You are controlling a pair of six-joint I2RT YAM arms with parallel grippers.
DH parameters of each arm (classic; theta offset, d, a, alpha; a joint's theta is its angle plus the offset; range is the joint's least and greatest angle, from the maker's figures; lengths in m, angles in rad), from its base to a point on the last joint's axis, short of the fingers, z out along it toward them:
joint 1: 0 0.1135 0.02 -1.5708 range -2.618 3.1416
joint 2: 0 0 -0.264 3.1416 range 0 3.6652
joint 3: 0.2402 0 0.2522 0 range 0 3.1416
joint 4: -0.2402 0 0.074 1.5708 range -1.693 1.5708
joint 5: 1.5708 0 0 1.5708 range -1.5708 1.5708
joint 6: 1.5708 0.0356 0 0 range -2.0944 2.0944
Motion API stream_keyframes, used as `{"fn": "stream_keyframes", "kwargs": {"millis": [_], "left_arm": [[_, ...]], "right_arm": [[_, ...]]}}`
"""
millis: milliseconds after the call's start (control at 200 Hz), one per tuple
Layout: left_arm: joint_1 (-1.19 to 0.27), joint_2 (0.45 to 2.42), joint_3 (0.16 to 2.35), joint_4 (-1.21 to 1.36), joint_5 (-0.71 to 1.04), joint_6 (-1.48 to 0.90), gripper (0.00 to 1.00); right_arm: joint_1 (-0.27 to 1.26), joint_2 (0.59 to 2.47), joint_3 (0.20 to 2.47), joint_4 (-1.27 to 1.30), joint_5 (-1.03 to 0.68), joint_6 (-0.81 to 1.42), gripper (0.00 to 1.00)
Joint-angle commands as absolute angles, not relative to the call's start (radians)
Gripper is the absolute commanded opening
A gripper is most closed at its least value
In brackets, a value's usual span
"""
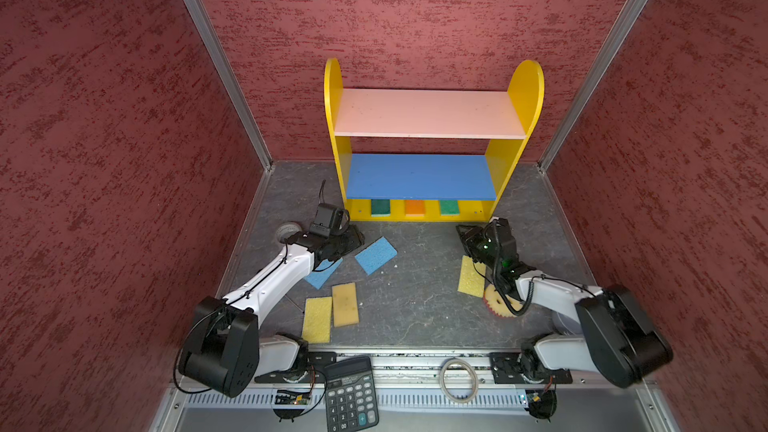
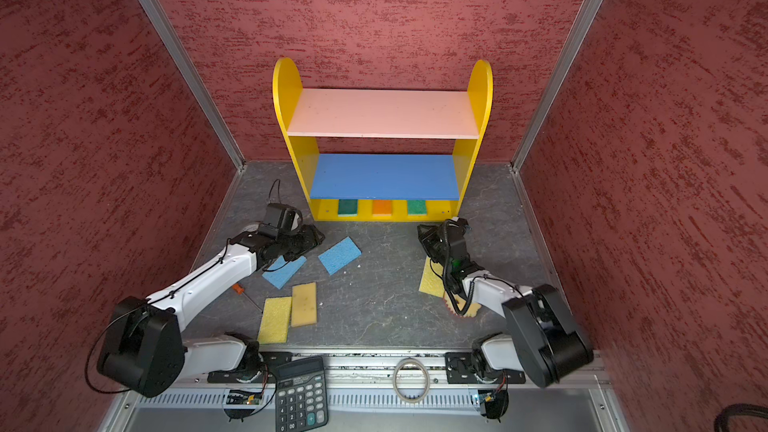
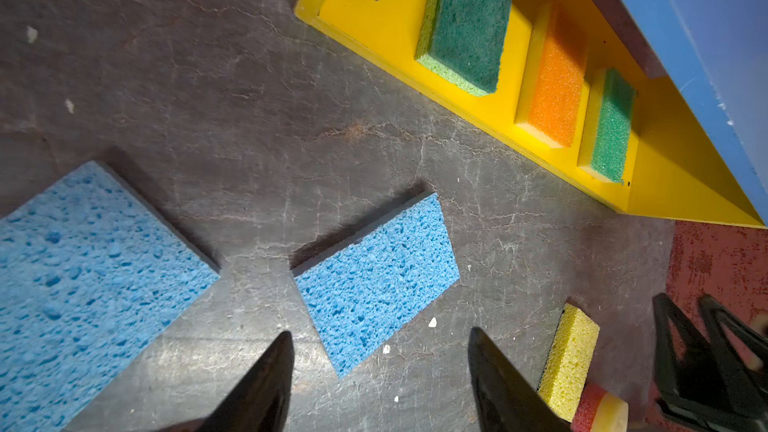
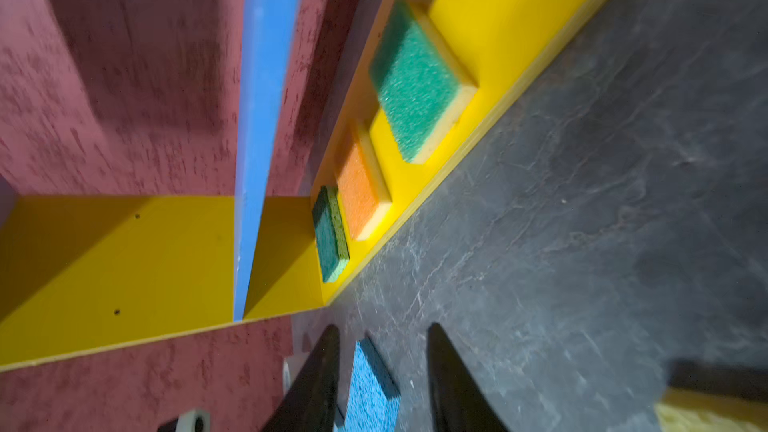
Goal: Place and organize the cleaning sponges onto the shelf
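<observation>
Down on the grey tabletop (image 1: pixel 415 284), in front of the shelf (image 1: pixel 525 93), both my grippers hover low. My left gripper (image 3: pixel 380 332) has its jaws well apart and grips nothing; it hangs over the floor near the shelf's left foot. The first blue sponge (image 1: pixel 376 254) lies flat just ahead of it, and the second blue sponge (image 1: pixel 324 276) lies partly under my left arm. My right gripper (image 4: pixel 383 326) is parted too and holds nothing, close to the shelf's right foot.

On the shelf's yellow bottom board three sponges lie in a row, apart from one another: the dark green-topped sponge (image 1: pixel 380 207) on the left, the orange-topped sponge (image 1: pixel 414 207) in the middle, the light green-topped sponge (image 1: pixel 449 206) on the right.

Nearer the front edge, the yellow sponge (image 1: pixel 317 320) and the tan sponge (image 1: pixel 345 304) lie side by side, touching. Under my right arm lie the second yellow sponge (image 1: pixel 469 280) and, just beside it, the round sponge (image 1: pixel 496 305), partly hidden
</observation>
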State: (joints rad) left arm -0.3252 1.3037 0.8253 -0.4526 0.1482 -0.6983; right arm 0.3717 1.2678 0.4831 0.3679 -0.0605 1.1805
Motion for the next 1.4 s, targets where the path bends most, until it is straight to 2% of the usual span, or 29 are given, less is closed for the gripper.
{"fn": "stream_keyframes", "kwargs": {"millis": [0,120,220,401,746,927,1042,1227,1393], "left_arm": [[-0.325,1.339,0.821,-0.457,0.142,-0.682,0.66],[-0.344,1.362,0.812,-0.442,0.134,-0.696,0.65],[-0.362,1.376,0.811,-0.44,0.121,-0.699,0.65],[-0.394,1.422,0.819,-0.461,0.071,-0.693,0.65],[-0.388,1.589,0.915,-0.48,0.117,-0.724,0.62],[-0.446,1.632,0.928,-0.447,0.138,-0.752,0.62],[-0.511,1.675,0.928,-0.429,0.174,-0.814,0.59],[-0.601,1.655,0.925,-0.397,0.235,-0.863,0.57],[-0.602,1.576,0.948,-0.454,0.236,-0.847,0.57]], "right_arm": [[0.377,1.138,0.56,-0.109,0.007,0.939,0.46],[0.377,1.066,0.624,-0.35,0.092,0.836,0.5],[0.377,1.072,0.637,-0.399,0.09,0.804,0.45],[0.411,1.176,0.638,-0.243,-0.079,0.756,0.45],[0.624,1.433,0.681,0.073,-0.151,0.872,0.55],[0.692,1.614,0.729,0.225,-0.221,0.928,0.53],[0.693,1.661,0.722,0.311,-0.25,0.985,0.53],[0.69,1.653,0.73,0.252,-0.183,0.986,0.55],[0.672,1.665,0.732,0.214,-0.15,1.0,0.57]]}}
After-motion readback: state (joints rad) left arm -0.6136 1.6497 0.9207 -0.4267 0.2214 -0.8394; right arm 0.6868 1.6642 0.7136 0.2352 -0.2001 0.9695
